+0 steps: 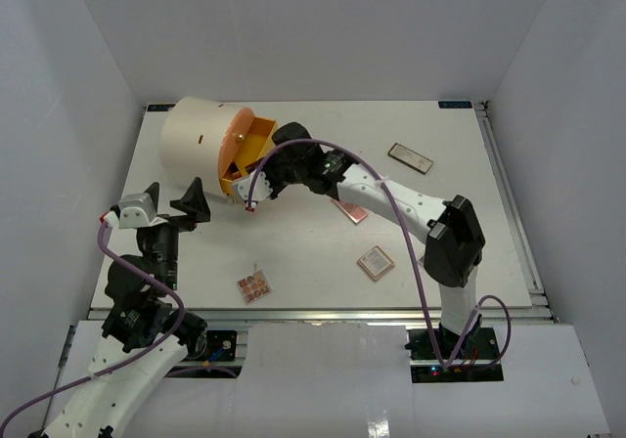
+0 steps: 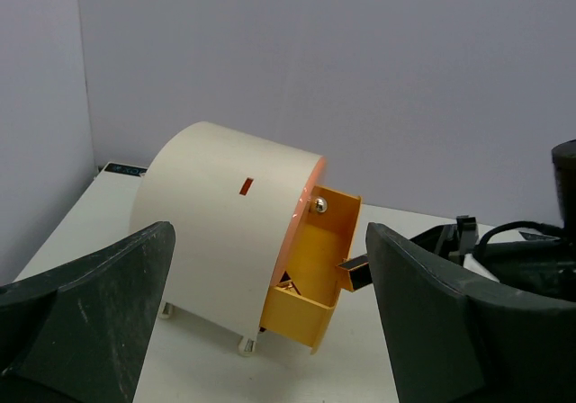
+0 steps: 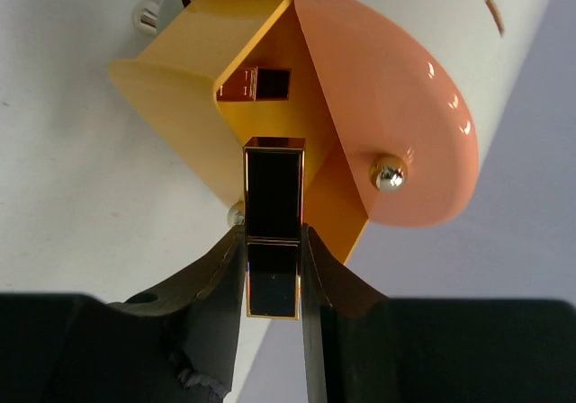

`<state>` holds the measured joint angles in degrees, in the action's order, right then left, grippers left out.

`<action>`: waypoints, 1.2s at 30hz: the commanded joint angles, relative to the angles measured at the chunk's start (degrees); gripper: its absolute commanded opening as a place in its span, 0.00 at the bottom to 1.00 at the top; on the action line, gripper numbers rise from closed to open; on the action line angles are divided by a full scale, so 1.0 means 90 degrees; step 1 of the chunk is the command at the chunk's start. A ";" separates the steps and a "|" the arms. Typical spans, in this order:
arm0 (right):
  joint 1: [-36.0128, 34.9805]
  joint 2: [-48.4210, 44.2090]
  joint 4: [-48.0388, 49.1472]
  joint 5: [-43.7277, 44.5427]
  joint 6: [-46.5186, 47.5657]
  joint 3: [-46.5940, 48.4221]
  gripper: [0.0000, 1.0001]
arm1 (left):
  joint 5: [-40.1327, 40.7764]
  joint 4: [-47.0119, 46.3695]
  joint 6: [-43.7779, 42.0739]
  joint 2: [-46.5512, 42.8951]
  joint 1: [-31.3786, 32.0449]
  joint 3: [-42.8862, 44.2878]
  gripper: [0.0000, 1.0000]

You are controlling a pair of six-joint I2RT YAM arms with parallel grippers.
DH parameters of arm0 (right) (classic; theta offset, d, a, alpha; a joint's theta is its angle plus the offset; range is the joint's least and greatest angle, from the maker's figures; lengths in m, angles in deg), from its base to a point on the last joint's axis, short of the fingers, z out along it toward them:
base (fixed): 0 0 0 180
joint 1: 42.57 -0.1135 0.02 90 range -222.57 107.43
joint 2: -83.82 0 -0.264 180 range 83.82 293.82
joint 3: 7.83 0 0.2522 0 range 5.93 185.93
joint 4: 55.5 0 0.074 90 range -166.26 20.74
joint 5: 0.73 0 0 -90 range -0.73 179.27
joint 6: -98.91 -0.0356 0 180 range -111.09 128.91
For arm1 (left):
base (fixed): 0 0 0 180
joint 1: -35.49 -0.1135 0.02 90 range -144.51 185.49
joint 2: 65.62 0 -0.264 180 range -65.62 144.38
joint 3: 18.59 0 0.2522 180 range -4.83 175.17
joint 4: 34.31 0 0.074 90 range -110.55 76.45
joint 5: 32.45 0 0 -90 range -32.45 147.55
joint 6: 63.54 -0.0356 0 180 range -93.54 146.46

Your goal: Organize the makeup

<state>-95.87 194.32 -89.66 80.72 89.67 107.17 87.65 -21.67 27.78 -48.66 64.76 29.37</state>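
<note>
My right gripper [image 3: 273, 252] is shut on a black, gold-edged lipstick [image 3: 273, 207]. It holds the lipstick end-first just above the open orange drawer [image 3: 180, 70] of the cream cylinder [image 1: 201, 145]. A small gold-trimmed item [image 3: 257, 84] lies inside the drawer. In the left wrist view the lipstick [image 2: 354, 273] pokes in beside the drawer [image 2: 310, 304]. Flat palettes lie on the table at the far right [image 1: 410, 157], the near right [image 1: 376, 262] and the front [image 1: 254, 285]. A pink one [image 1: 352, 209] lies partly under the right arm. My left gripper [image 1: 168, 203] is open and holds nothing, in front of the cylinder.
The cylinder has an orange face [image 3: 387, 106] with a silver knob [image 3: 390, 174] and stands on small feet at the table's back left. White walls close in the table [image 1: 440, 262] on three sides. The right arm stretches diagonally across the middle.
</note>
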 commanded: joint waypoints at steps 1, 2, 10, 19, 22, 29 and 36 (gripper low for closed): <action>-0.0165 0.0368 0.1158 0.0865 0.1303 0.0483 0.21 | 0.0179 0.0088 -0.0035 0.0131 -0.0112 -0.0014 0.98; -0.0194 0.0442 0.1202 0.0904 0.1339 0.0509 0.21 | 0.0151 0.0092 -0.0030 0.0137 -0.0117 -0.0004 0.98; -0.0275 0.0820 0.1677 0.1159 0.1672 0.0672 0.28 | -0.0006 0.0279 -0.0002 0.0111 -0.0163 0.0016 0.98; -0.0288 0.0839 0.1837 0.1145 0.1544 0.0470 0.78 | -0.0151 0.0310 0.0058 0.0156 -0.0205 0.0028 0.98; -0.0288 0.0633 0.1623 0.1077 0.1401 0.0437 0.80 | -0.0141 0.0290 0.0058 0.0176 -0.0221 0.0002 0.98; -0.0232 -0.0325 0.1029 0.1063 0.0422 0.0080 0.79 | -0.0687 0.0252 0.0029 0.0314 -0.0224 -0.0041 0.98; 0.1070 -0.2463 0.0004 -0.0705 -0.2425 -0.1746 0.73 | -0.3007 0.0300 0.0262 0.1370 -0.0224 0.0193 0.90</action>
<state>-94.86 184.18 -84.89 85.85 85.86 100.91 75.33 -19.43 28.24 -41.79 62.97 29.41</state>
